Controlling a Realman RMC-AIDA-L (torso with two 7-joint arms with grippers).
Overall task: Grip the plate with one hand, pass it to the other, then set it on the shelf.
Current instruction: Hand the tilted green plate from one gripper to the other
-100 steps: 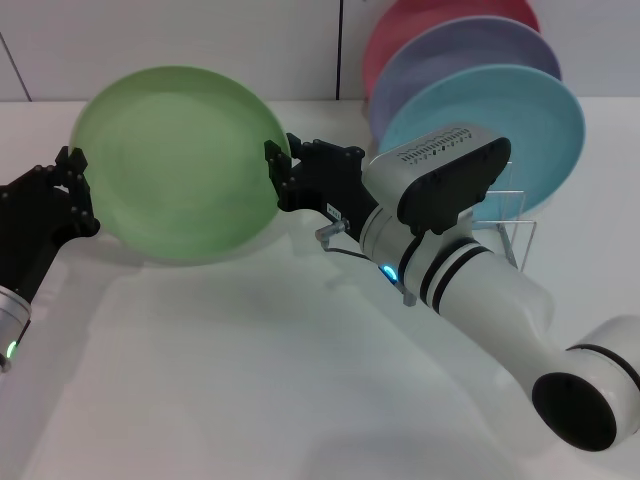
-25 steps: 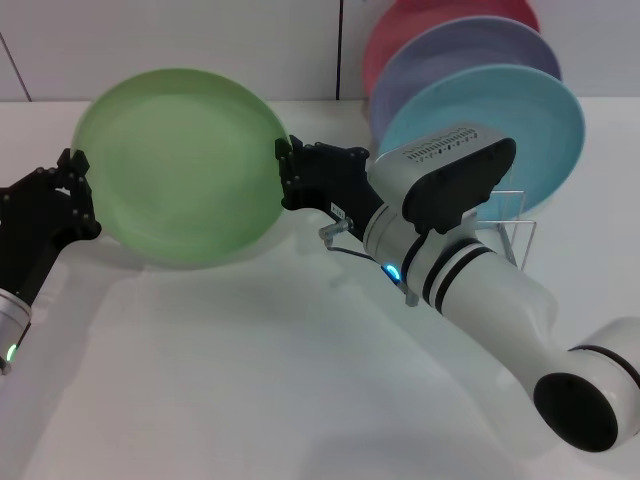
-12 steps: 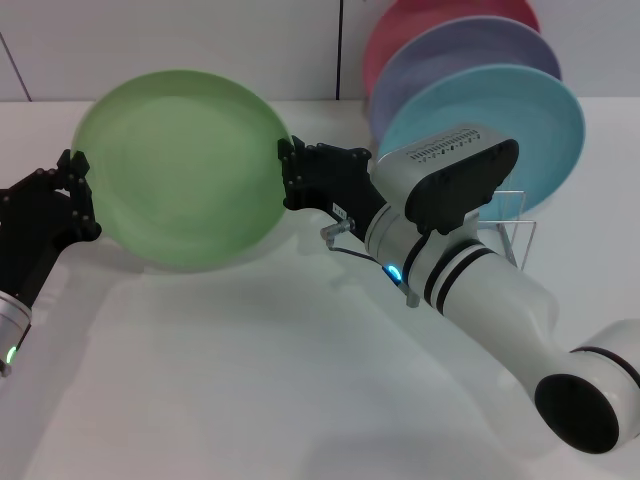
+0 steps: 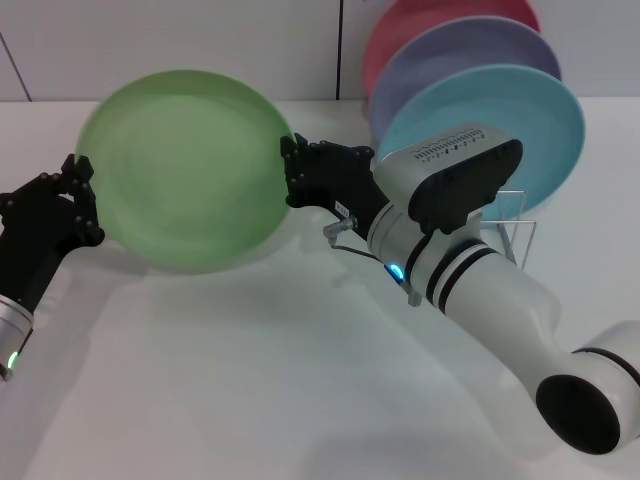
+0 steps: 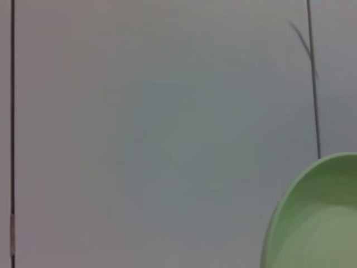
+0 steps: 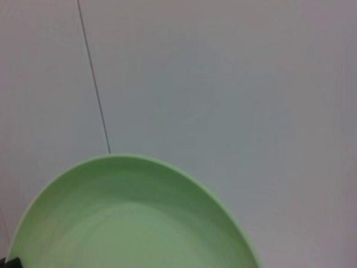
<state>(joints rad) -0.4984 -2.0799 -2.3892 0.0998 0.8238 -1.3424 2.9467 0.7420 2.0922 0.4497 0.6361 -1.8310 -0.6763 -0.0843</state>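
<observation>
The light-green plate [image 4: 185, 165] hangs tilted above the table, its face toward the head camera. My left gripper [image 4: 82, 198] is shut on its left rim. My right gripper [image 4: 292, 172] is shut on the opposite, right rim. The plate's rim also fills the low part of the right wrist view [image 6: 128, 223] and a corner of the left wrist view [image 5: 318, 218]. The shelf [image 4: 522, 232], a small silver wire rack, stands at the back right, mostly hidden behind my right arm.
In the rack stand a turquoise plate [image 4: 535, 120], a lavender plate [image 4: 470, 50] and a pink plate [image 4: 450, 12]. The white table [image 4: 250, 380] lies below the held plate. A grey wall closes the far side.
The plate and both grippers have drifted slightly to the right. The right gripper has closed in on the plate's right rim since the oldest frame.
</observation>
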